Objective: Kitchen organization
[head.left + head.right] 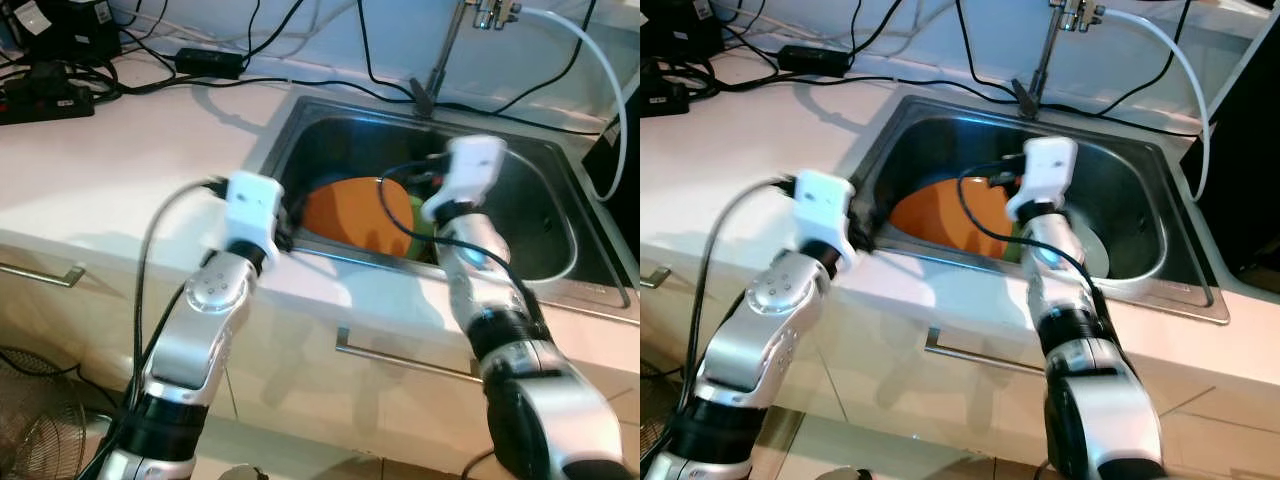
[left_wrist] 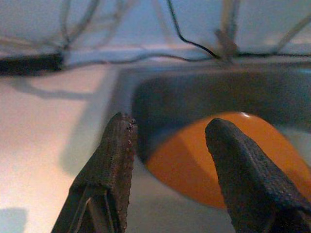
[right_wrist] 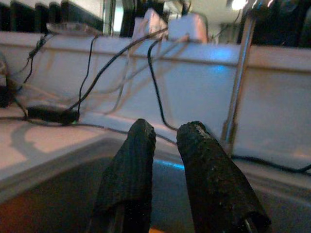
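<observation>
One orange plate (image 1: 355,215) in one sink (image 1: 540,215), two tools above.

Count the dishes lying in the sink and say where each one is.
3 can be made out: an orange plate leaning in the sink's near-left part, a green dish tucked behind its right edge, and a pale round dish to the right of the green one. The arms may hide others.

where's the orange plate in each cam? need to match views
Left eye: orange plate in the sink, centre, between the two arms.
Right eye: left of centre, in the sink's near-left part.
Left wrist: lower right, partly behind one finger of the open left hand.
Right wrist: can't confirm it.
Shared landmark: faucet pipe, behind the sink.
</observation>
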`<state>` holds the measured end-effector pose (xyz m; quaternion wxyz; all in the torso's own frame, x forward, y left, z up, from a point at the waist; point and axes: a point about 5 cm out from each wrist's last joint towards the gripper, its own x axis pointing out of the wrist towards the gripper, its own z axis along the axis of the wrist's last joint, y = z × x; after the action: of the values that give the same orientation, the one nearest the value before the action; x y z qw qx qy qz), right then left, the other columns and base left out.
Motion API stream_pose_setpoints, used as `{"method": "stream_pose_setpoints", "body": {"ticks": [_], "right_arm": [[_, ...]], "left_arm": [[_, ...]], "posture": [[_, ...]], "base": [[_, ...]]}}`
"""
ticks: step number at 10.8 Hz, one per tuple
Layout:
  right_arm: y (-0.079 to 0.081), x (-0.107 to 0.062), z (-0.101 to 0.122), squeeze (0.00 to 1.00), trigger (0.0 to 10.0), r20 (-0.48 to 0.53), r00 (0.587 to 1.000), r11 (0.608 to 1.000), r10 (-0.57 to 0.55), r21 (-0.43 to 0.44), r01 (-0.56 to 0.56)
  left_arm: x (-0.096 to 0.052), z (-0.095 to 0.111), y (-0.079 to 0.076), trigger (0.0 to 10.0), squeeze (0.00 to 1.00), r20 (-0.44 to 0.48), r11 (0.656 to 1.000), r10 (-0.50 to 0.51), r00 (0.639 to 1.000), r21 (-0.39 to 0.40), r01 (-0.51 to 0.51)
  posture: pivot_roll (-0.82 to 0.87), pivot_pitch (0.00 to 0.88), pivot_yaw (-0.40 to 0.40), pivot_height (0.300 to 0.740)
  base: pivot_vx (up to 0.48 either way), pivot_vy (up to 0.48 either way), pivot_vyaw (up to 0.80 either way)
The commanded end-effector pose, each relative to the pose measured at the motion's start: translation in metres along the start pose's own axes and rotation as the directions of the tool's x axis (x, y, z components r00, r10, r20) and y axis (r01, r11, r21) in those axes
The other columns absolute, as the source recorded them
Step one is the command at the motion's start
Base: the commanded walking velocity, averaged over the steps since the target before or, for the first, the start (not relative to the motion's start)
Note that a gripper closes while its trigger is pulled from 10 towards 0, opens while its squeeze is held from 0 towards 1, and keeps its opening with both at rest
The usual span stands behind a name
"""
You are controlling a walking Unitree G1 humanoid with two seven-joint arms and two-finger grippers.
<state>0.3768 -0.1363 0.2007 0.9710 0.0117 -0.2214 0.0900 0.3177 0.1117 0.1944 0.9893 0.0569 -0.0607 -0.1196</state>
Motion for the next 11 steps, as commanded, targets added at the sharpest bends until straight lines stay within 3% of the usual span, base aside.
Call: {"method": "stream_pose_setpoints", "body": {"ticks": [1, 2, 4, 6, 9, 11], "right_arm": [[0.0, -0.006, 0.008, 0.0, 10.0, 0.062, 0.998, 1.0, -0.005, -0.011, 0.006], [0.006, -0.026, 0.003, 0.0, 10.0, 0.087, 0.996, 1.0, 0.005, -0.004, -0.005], [0.018, -0.054, -0.016, 0.0, 10.0, 0.02, 1.0, 1.0, -0.002, 0.022, 0.001], [0.022, -0.057, -0.014, 0.0, 10.0, 0.005, 1.0, 0.999, -0.015, 0.034, 0.015], [0.02, -0.052, -0.008, 0.0, 10.0, 0.001, 1.0, 0.999, -0.015, 0.038, 0.015], [0.019, -0.051, -0.005, 0.0, 10.0, 0.01, 1.0, 1.0, -0.017, 0.024, 0.017]], "left_arm": [[0.003, 0.0, 0.0, 10.0, 0.0, 0.032, 0.999, 0.037, 0.999, 0.022, -0.038], [0.004, 0.004, 0.001, 10.0, 0.0, 0.138, 0.993, 0.071, 0.988, 0.089, -0.084], [0.002, 0.005, 0.002, 10.0, 0.0, 0.196, 0.985, 0.12, 0.973, 0.096, -0.14], [0.003, 0.003, 0.005, 10.0, 0.0, 0.214, 0.981, 0.144, 0.966, 0.094, -0.167], [0.003, 0.004, 0.007, 10.0, 0.0, 0.232, 0.979, 0.163, 0.959, 0.081, -0.186], [0.003, 0.004, 0.008, 10.0, 0.0, 0.241, 0.978, 0.165, 0.956, 0.083, -0.19]], "posture": [[0.14, 0.075, -0.056, 0.74], [0.13, 0.075, -0.055, 0.74], [0.12, 0.072, -0.048, 0.74], [0.12, 0.07, -0.048, 0.74], [0.12, 0.067, -0.058, 0.74], [0.13, 0.063, -0.06, 0.74]], "base": [[0.0, 0.0, 0.0], [0.0, 0.0, 0.0], [0.0, 0.0, 0.0], [0.0, 0.0, 0.0], [0.0, -0.451, -0.47], [0.0, -0.48, 0.0]]}}
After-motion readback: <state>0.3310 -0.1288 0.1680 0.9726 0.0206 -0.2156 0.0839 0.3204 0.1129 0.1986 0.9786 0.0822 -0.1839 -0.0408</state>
